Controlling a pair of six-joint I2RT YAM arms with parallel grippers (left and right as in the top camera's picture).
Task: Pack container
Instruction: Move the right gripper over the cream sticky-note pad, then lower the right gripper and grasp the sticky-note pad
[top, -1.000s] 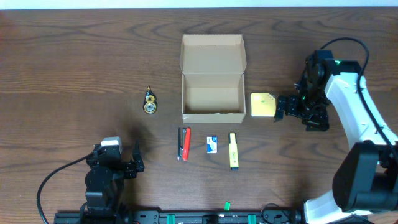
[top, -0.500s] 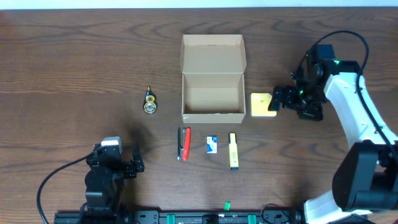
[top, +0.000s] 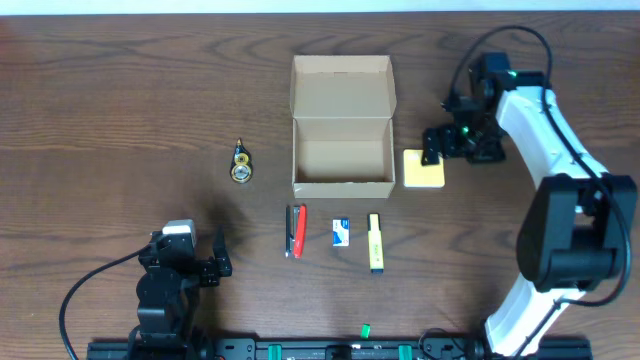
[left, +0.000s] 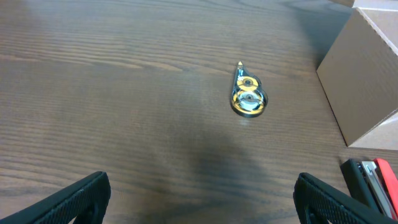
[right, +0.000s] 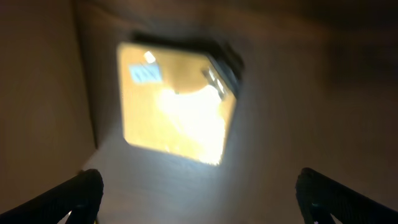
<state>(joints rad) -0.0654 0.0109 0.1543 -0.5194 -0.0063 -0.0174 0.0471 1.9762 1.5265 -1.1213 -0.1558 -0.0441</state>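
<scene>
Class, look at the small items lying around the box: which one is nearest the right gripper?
The pale-yellow square pad beside the box; the right gripper hangs at its far corner. The highlighter, pens and tape roller all lie farther away.

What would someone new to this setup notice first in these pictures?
The open, empty cardboard box stands at the centre and draws the eye first. Just right of it, the right gripper hangs open over a pale-yellow pad, glaring bright in the right wrist view. A row of small items, a yellow highlighter among them, lies on the near side of the box.
</scene>
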